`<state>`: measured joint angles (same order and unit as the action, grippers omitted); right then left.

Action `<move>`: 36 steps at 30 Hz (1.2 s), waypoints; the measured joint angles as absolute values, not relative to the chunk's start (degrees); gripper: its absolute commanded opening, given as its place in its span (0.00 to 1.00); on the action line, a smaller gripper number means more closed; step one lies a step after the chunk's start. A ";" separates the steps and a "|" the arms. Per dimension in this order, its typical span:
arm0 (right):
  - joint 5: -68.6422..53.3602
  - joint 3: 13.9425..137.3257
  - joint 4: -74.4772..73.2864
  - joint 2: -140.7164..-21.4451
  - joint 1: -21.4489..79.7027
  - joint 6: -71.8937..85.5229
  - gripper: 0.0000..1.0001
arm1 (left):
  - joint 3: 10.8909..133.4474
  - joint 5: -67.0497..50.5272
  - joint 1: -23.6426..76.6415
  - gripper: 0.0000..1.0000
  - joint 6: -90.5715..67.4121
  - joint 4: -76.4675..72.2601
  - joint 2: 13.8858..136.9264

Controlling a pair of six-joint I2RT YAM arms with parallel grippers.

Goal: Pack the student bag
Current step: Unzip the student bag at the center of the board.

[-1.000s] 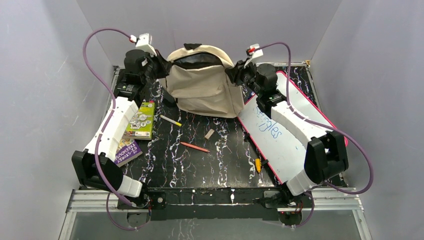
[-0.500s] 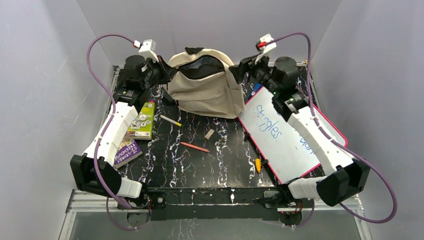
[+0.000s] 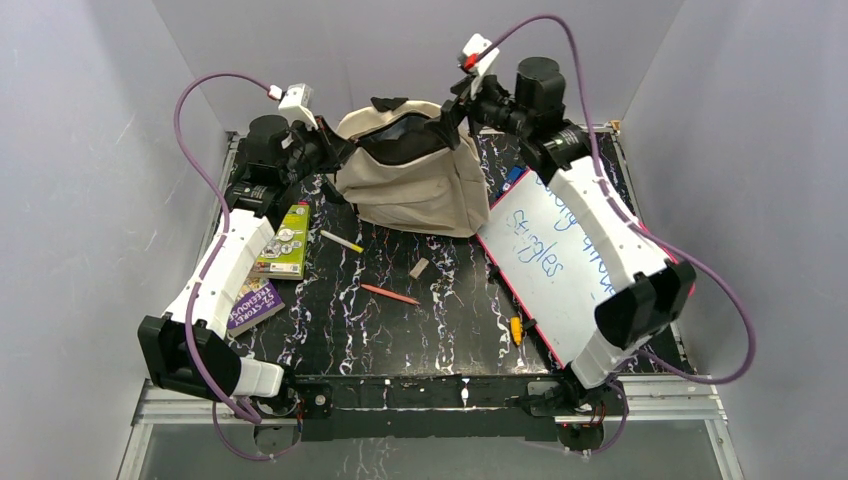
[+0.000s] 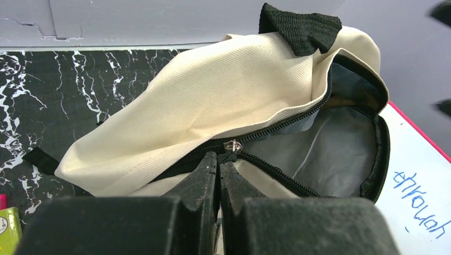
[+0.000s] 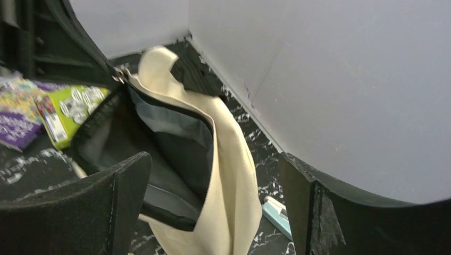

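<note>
Student bag zipper edge in tight left hand; right hand wide apart, empty

Your top external camera sits high behind both arm bases, looking down over the whole table. Your left wrist camera looks close into the mouth of the student bag. Your right wrist camera covers that same opening from the opposite side.

Grey walls, black marbled tabletop
</note>
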<state>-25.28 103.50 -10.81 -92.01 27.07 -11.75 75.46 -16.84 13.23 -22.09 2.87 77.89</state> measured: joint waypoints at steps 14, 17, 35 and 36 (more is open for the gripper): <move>-33.28 120.79 -24.82 -107.79 27.55 -21.61 0.98 | 74.98 -18.06 13.23 0.00 -21.82 2.96 77.32; -33.95 122.02 -25.56 -108.05 27.86 -21.65 0.95 | 74.74 -18.24 13.23 0.00 -21.58 2.98 76.93; -33.17 121.67 -24.91 -112.46 28.25 -19.62 0.12 | 72.07 -17.17 13.23 0.00 -20.16 3.14 74.32; -33.17 119.35 -23.11 -111.42 28.25 -19.22 0.07 | 72.03 -16.58 13.23 0.00 -20.21 3.44 74.22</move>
<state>-33.17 119.35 -23.11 -111.42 28.25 -19.22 72.03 -16.58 13.23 -20.21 3.44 74.22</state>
